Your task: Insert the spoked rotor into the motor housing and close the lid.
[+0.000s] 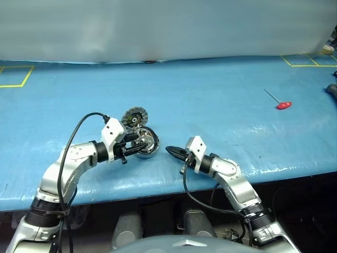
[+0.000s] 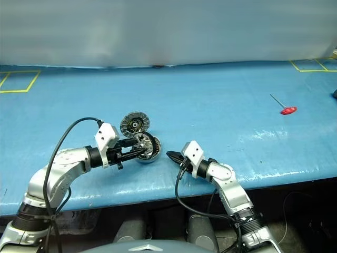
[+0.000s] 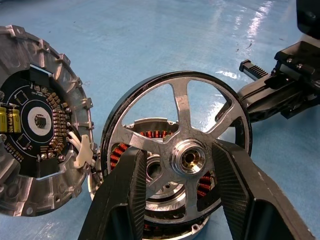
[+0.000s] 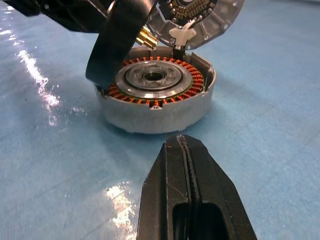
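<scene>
The motor housing is found resting on the blue desk, near the front edge and left of centre. Its ring of copper-brown windings around a silver centre is exposed upward. The lid is seen swung open, joined to the housing at the far rim and standing tilted up, its inner face with a dark circuit board and radial parts turned toward the front edge.

The spoked rotor is held by the left pincer, whose two black fingers are closed against the flat faces or spokes on either side of the hub. The rotor is tilted, its lower rim at the housing's front-left edge and its upper rim raised; it is not seated in the cup. Windings are visible through the gaps between the spokes.

The right pincer is positioned just right of the housing, close above the desk, apart from it and pointing toward it. Its fingers are pressed together with nothing between them.

A small tool with a red handle is noted lying well apart toward the far right corner of the desk. Yellow tape outlines are marked at the far left and far right corners.
</scene>
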Tool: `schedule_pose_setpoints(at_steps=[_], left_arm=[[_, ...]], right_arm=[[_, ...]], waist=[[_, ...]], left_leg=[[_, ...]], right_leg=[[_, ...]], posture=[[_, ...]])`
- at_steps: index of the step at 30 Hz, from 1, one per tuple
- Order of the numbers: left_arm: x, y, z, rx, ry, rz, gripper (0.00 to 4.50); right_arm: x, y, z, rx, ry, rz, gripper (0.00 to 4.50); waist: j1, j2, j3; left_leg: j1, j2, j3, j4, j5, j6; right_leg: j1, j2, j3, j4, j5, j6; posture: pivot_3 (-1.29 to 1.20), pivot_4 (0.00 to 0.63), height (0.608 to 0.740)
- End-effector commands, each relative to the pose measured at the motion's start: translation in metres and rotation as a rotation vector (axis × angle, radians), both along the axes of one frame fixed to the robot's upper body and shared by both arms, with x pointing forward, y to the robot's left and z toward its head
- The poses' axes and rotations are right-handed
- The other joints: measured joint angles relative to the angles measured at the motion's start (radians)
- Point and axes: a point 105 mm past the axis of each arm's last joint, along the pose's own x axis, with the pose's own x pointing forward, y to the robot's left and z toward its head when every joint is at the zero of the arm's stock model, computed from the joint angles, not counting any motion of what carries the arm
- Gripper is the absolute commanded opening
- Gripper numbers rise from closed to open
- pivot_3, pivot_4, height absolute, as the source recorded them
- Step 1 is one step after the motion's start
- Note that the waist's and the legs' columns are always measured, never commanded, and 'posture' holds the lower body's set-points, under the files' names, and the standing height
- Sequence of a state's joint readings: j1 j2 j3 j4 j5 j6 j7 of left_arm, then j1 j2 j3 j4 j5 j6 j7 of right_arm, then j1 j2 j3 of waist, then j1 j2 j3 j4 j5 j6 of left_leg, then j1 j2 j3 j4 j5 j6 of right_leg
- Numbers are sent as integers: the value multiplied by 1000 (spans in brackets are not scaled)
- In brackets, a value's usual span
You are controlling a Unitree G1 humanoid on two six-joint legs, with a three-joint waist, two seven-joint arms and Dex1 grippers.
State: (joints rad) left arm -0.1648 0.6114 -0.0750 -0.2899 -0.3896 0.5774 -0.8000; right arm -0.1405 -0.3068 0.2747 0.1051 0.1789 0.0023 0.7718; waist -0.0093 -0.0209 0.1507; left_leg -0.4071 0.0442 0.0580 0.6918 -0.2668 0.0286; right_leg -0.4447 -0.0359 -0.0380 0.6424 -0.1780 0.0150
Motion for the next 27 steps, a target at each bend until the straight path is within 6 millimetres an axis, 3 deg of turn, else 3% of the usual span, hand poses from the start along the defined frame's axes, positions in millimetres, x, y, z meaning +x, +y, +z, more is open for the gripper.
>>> schedule_pose_setpoints(at_steps=[1, 27], left_arm=[[6, 0, 7, 15, -40, -9, 1847], [12, 2, -1, 86, 77, -12, 1847]], right_arm=[[2, 3, 12, 20, -56, 28, 0], [1, 12, 7, 30, -42, -10, 0]], waist=[[0, 0, 0], [-1, 0, 0]], left_leg=[[0, 0, 0, 0, 0, 0], [3, 0, 1, -1, 0, 0]], right_leg=[[0, 0, 0, 0, 0, 0], [2, 0, 1, 0, 0, 0]], posture=[[0, 150, 740], [0, 150, 740]])
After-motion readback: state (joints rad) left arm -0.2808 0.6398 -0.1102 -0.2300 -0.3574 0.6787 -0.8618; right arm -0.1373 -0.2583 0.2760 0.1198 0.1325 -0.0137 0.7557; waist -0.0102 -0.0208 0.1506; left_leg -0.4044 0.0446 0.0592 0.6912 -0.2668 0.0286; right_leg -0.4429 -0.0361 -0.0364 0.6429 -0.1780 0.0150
